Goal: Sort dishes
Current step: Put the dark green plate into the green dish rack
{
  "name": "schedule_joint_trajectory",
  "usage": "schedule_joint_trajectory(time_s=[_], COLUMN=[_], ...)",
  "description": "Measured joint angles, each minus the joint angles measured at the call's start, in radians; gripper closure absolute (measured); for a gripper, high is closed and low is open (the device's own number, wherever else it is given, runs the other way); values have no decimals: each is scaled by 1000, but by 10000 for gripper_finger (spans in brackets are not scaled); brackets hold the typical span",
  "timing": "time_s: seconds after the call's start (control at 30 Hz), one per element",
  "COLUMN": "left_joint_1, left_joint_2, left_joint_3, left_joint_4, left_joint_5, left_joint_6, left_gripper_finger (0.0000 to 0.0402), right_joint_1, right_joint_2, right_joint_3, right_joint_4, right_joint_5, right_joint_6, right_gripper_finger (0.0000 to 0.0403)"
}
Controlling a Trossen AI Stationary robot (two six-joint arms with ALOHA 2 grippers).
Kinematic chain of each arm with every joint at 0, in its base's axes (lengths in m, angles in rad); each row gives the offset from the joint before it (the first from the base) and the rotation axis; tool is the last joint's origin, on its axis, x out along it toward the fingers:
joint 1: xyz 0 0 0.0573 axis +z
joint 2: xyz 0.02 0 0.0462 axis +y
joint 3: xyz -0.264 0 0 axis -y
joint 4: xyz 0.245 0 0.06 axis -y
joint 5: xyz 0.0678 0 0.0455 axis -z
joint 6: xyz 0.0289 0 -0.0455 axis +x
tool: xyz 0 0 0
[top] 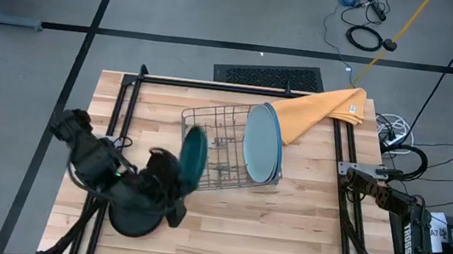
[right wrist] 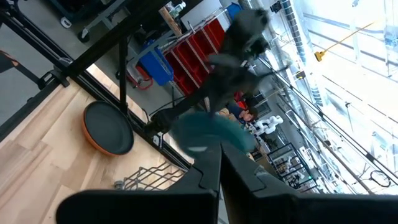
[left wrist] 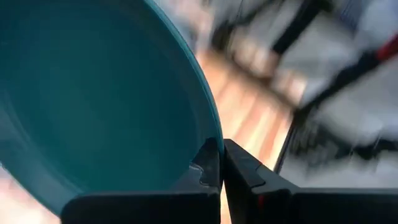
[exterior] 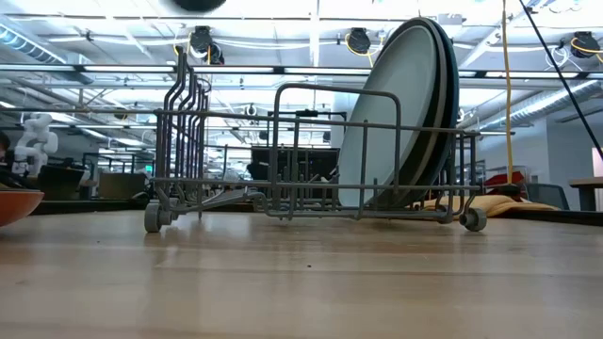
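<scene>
We saw the left gripper [left wrist: 222, 163] pinching the round dark teal plate [top: 194, 157] upright beside the grey wire dish rack's [top: 222, 148] left end; the right gripper's [right wrist: 221, 163] jaws were pressed together, empty.

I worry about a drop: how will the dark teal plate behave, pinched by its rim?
The dark teal plate looks rigid, so it should not flex. The left gripper has its jaws shut on the rim alone, so the plate may swing or pivot. Its glossy surface suggests it could slip.
</scene>
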Motion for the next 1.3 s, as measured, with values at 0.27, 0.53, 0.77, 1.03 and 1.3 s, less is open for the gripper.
schedule_joint_trajectory(time_s=[0.27, 0.53, 0.77, 1.03, 1.3], left_joint_1=[80, 279, 494, 598, 603], left_joint_2=[38, 62, 52, 26, -33], left_joint_3=[-19, -220, -221, -126, -4], left_joint_4=[344, 640, 792, 771, 727], left_joint_5=[-231, 23, 252, 325, 280], left_joint_6=[340, 380, 306, 420, 541], left_gripper_finger=[401, 401, 402, 402, 402], right_joint_1=[0, 0, 0, -21, -83], right_joint_2=[0, 0, 0, 0, -12], right_joint_3=[0, 0, 0, 0, 0], right_joint_4=[0, 1, 1, -48, -72], right_joint_5=[0, 0, -12, -24, -30], right_joint_6=[0, 3, 9, 48, 149], right_gripper_finger=[403, 403, 403, 403, 403])
